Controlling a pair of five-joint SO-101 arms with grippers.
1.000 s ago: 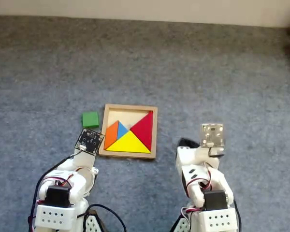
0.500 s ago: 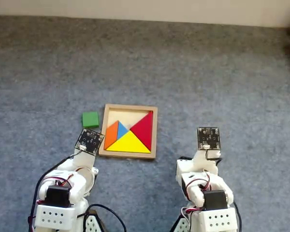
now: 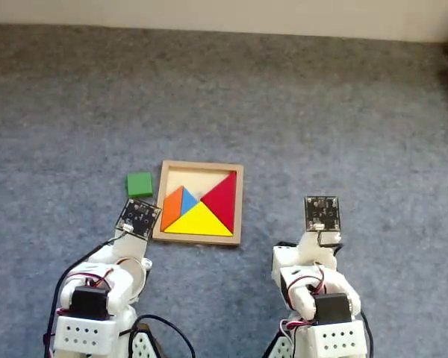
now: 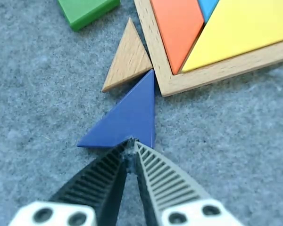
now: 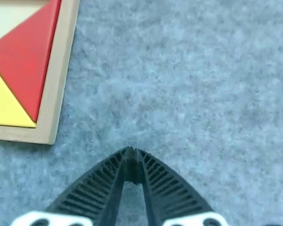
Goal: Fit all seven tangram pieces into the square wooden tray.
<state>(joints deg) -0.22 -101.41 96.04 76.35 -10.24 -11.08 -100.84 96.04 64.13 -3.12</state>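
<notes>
A: Right, largest first. What carries it all?
B: Grey carpet-textured surface point(image 3: 321, 112). The square wooden tray point(image 3: 198, 239) lies flat on it, ahead of the two arms and nearer the left one.
A: Contents?
B: Four pieces seated. Yellow triangle point(image 3: 199, 221) along the near rim and red triangle point(image 3: 221, 198) against the right rim, the two touching. Orange piece point(image 3: 172, 205) at the left rim. Small light-blue triangle point(image 3: 188, 200) sits between orange and yellow. Bare tray floor on the far side.
A: Loose ones?
B: Three, all left of the tray. Green square point(image 3: 140, 184) near the rim, not touching. Dark-blue triangle point(image 4: 127, 117) with one corner against the tray's outer edge. Plain wood triangle point(image 4: 129, 59) just beside that edge, its corner meeting the blue tip.
A: Tools?
B: Left tool point(image 4: 131, 146): fingers together, tips at the blue triangle's edge. Right tool point(image 5: 130, 153): fingers together, above bare surface right of the tray.
</notes>
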